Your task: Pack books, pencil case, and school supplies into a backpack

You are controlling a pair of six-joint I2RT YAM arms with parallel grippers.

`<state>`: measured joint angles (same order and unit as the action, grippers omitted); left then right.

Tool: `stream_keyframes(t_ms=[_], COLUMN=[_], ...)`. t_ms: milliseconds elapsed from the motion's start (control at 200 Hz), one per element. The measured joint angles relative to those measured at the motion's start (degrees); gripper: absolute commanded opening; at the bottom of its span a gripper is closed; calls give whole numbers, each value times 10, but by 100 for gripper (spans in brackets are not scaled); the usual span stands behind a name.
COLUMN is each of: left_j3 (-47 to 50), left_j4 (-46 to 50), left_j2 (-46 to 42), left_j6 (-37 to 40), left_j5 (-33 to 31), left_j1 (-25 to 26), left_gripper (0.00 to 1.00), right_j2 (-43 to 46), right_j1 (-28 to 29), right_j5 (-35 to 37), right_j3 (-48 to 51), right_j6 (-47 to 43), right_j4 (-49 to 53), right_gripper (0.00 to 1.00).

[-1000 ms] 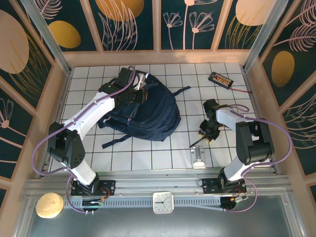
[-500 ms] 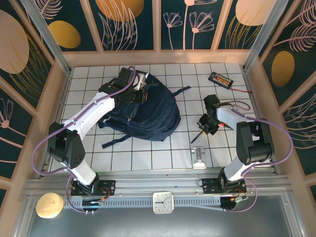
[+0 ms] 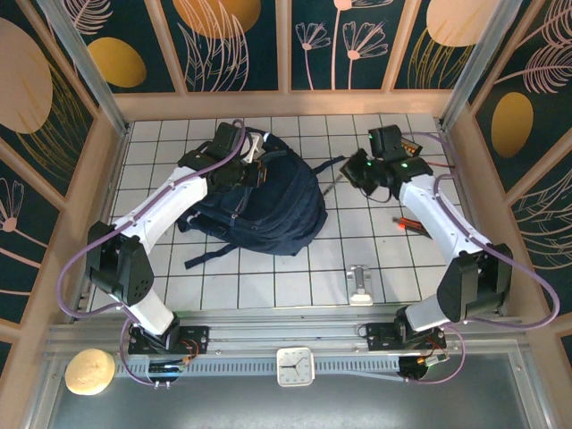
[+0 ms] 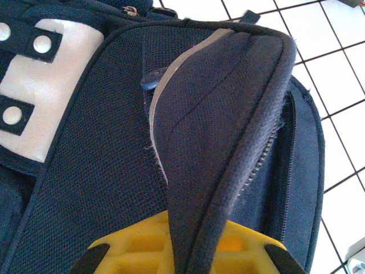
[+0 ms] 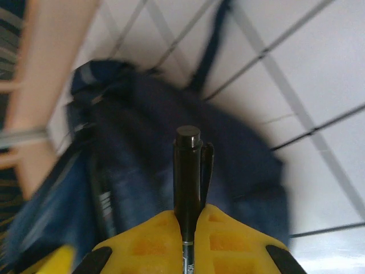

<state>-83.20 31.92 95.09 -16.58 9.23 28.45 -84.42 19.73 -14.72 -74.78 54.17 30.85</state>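
navy backpack (image 3: 268, 210) with white patch (image 4: 34, 97) and pale stripe (image 4: 165, 77) — black pen (image 5: 187, 171), yellow fingers (image 5: 142, 245).

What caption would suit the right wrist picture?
Right tool grips a slim black pen pointed at the large navy-blue fabric backpack.

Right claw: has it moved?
Yes: the right claw, gripping a slim black pen, swung from the small silver metal piece toward the navy-blue fabric backpack.

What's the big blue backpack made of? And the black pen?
The backpack looks like woven navy cloth with a matte finish: a fine weave shows, and it folds softly. Its white patch looks smooth, maybe rubber or plastic. The pen seems to be hard black plastic, slightly shiny, with a moulded clip.
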Motion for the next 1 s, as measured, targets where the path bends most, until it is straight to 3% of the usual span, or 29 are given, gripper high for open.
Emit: stream_keyframes(t_ms=[265,380,495,681,996], left_j3=[-1,-2,-2,-2,-2], left_j4=[0,0,0,0,-4], left_j2=[0,0,0,0,1], left_j6=[-1,-3,-9,-17,-26], left_j5=[2,2,-4,-4,11], left_j1=[0,0,-2,-2,0], left_gripper=[0,0,0,0,0], right_j2=[-144,-214,-256,-245,-99], right_j1=[83,96,104,96,14], right_j5=[-49,-64,-78,-83,-93], right_j3=[-115,-168,-205,-194,-49], right_j6=[24,30,33,31,17], right_j4=[-67,-75,-76,-78,-84], right_gripper=[10,35,49,51,51])
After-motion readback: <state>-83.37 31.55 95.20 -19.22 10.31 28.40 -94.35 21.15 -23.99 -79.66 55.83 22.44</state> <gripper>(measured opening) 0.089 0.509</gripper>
